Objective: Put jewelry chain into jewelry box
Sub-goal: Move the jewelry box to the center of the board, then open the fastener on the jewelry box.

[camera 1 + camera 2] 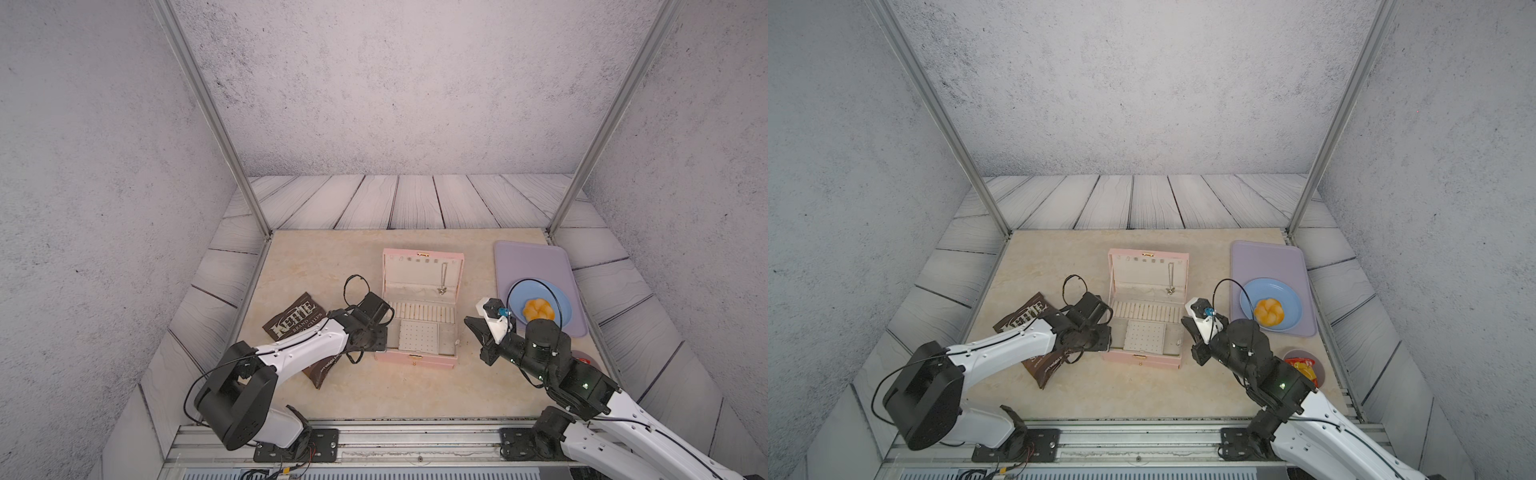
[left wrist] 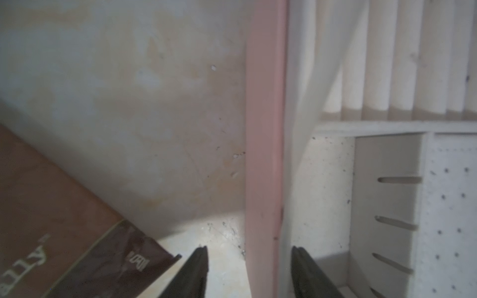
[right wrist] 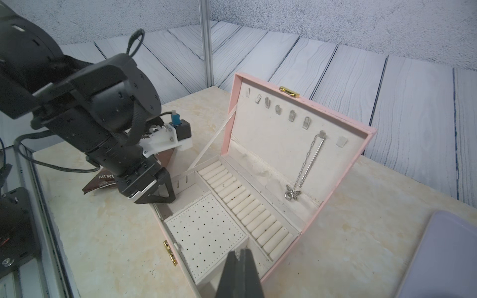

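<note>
Both the left arm (image 1: 299,345) and the right arm (image 1: 623,419) are glossy white plastic shells, dotted with small dark screws, between chunky matte-black joint housings. A thin black cable (image 1: 356,275) loops off the left wrist. A white printed bracket (image 1: 496,322) on the right wrist carries a blue plug (image 1: 503,311). The left gripper (image 2: 249,247) has two dark, tapering fingers (image 2: 198,273). A green light (image 1: 585,385) glows on the right arm.

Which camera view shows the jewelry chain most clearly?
The right wrist view: the jewelry chain hangs from a hook in the open lid of the jewelry box, with its links and butterfly charm distinct. In both top views the chain is only a thin line. The left wrist view does not show it.
</note>
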Controlling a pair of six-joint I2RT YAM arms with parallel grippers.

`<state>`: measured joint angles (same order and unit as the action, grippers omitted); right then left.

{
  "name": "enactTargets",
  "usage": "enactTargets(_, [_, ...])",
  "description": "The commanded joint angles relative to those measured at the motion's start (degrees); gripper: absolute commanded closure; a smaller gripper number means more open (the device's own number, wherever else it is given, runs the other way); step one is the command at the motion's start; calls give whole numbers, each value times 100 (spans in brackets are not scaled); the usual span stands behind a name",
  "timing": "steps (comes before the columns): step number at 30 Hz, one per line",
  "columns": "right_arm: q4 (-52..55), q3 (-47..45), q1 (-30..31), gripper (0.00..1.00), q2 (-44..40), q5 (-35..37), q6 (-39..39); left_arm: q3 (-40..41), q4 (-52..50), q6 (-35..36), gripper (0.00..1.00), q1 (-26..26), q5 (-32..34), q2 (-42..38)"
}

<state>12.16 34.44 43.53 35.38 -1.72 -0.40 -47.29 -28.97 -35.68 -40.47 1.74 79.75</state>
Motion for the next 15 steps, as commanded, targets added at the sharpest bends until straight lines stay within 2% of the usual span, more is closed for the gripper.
enactTargets(1, [-85,155,7,100,13,-191,40,-3,-232,432,33,-5,655,-647])
enactTargets(4, [-252,157,6,100,60,-255,49,-13,214,1240,32,-12,846,-1296])
enactTargets(9, [-497,204,7,100,240,-293,140,633,2730,3616,35,-46,-167,-2034])
enactTargets(12, [-657,212,6,100,382,-328,159,895,4007,4843,39,-52,-775,-1913])
enactTargets(15, [-806,204,2,100,486,-344,133,721,4489,5791,41,-57,-1200,-1427])
